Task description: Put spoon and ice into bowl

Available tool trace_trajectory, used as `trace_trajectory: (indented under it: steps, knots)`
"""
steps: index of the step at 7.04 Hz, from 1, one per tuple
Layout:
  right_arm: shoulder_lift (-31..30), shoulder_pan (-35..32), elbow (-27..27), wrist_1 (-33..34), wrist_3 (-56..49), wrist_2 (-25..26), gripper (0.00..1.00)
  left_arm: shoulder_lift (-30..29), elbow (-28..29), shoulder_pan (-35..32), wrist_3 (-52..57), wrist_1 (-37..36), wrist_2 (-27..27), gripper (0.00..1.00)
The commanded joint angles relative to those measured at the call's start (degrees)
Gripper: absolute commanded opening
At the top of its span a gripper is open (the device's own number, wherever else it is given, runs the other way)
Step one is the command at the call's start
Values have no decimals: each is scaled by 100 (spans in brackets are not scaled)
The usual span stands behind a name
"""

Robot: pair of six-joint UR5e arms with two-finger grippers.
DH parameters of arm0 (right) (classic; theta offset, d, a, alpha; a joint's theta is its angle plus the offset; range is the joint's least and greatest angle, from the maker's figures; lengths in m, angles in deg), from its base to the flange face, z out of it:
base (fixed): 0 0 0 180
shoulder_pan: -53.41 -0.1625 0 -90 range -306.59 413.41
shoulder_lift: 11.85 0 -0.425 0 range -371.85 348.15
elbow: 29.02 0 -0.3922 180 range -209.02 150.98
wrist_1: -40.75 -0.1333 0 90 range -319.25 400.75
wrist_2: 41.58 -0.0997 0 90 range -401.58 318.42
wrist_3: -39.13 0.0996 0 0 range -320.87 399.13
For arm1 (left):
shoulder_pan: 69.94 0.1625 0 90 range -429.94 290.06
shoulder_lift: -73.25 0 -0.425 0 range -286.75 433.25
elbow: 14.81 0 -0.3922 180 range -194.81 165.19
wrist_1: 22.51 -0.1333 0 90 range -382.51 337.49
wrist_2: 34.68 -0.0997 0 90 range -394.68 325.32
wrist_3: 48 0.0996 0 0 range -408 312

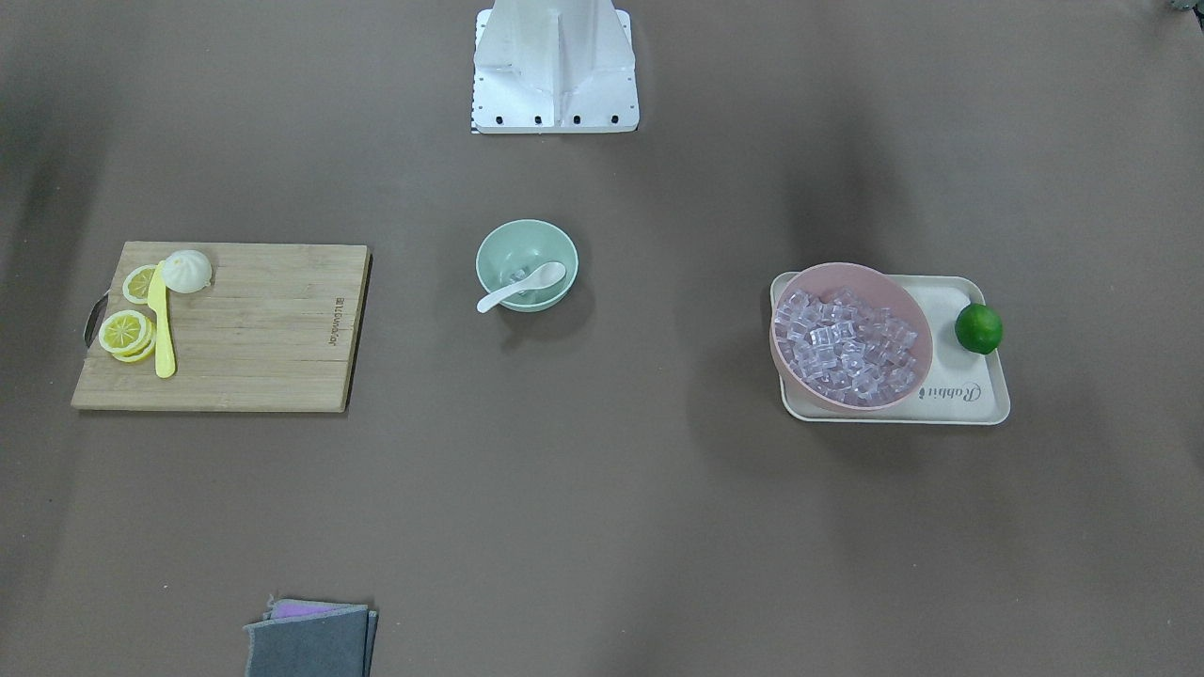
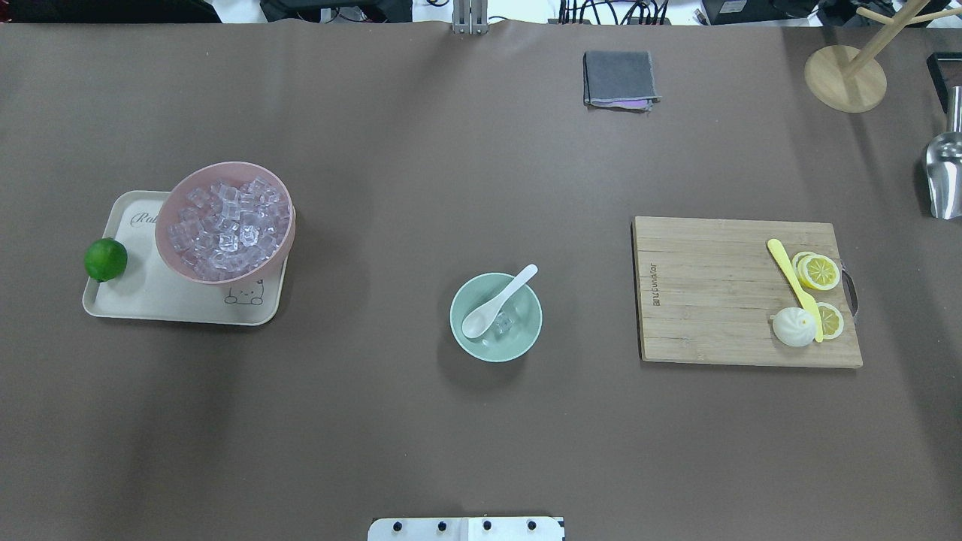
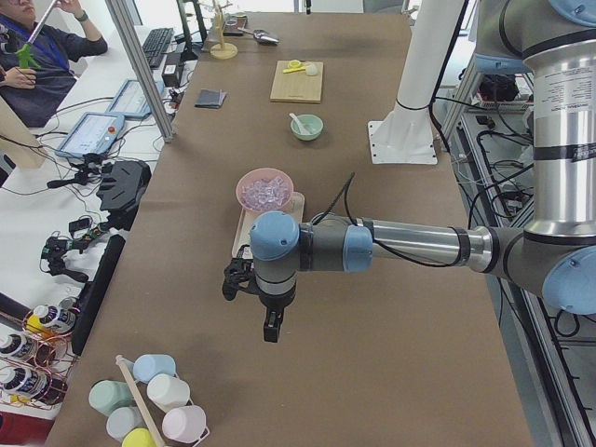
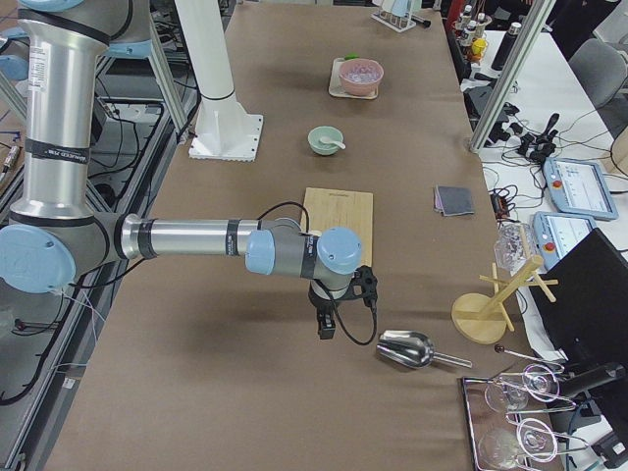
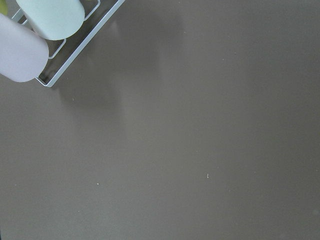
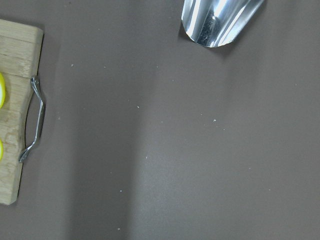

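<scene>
At table centre: spoon lies in bowl, handle overhanging rim; ice cube beside scoop. Left gripper, right gripper off at table ends; cannot tell whether jaws apart or together. Risk: passing arm knocks handle, spilling contents.

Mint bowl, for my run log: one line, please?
bowl: spoon, ice inside | left gripper: away from bowl, state unclear | right gripper: likewise

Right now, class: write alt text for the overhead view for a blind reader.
A mint-green bowl at the table's centre holds a white spoon and an ice cube. Left: a pink bowl of ice and a lime on a tray; right: a cutting board with lemon slices.
</scene>
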Motion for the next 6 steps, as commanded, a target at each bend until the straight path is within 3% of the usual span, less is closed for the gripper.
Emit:
trace_trajectory:
  steps: [1,6]
  knots:
    - [0,36,-6,0,0,-22,100,0,0,0,3,0,0,99]
    - [0,98,-50,0,0,-13,100,-9,9,9,3,9,0,99]
